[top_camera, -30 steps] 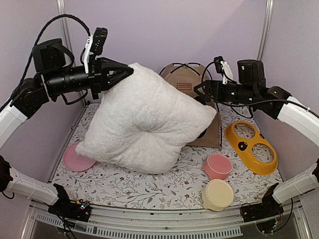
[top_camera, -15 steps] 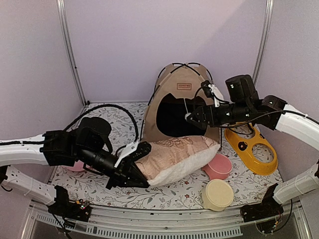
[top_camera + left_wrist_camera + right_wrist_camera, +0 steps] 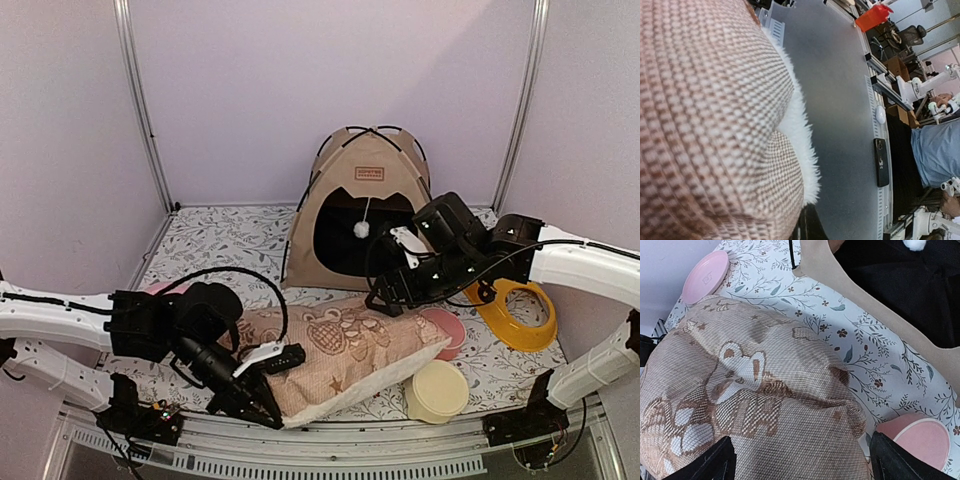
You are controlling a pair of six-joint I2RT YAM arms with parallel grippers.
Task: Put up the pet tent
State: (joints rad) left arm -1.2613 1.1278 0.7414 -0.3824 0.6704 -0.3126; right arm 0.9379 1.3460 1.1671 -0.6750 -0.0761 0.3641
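Observation:
The tan pet tent (image 3: 365, 205) stands upright at the back middle of the table, its cat-head doorway facing me and its white pom-pom (image 3: 360, 229) hanging in it. The bear-print cushion (image 3: 345, 345) lies print side up at the front, in front of the tent. My left gripper (image 3: 262, 400) is shut on the cushion's near left corner; in the left wrist view the cushion (image 3: 715, 125) fills the left side and hides the fingers almost fully. My right gripper (image 3: 385, 295) is open, hovering over the cushion's (image 3: 790, 405) far right part, with the tent's front edge (image 3: 880, 315) beyond it.
A yellow two-hole bowl stand (image 3: 520, 310) lies at the right. A pink bowl (image 3: 450, 330) sits against the cushion's right end, and a cream bowl (image 3: 437, 390) at the front right. A pink plate (image 3: 705, 277) lies at the left, beyond the cushion.
The cushion has come down from in front of the tent and now lies bear-print side up at the table front. My left arm dropped to the near edge. My right gripper moved down over it.

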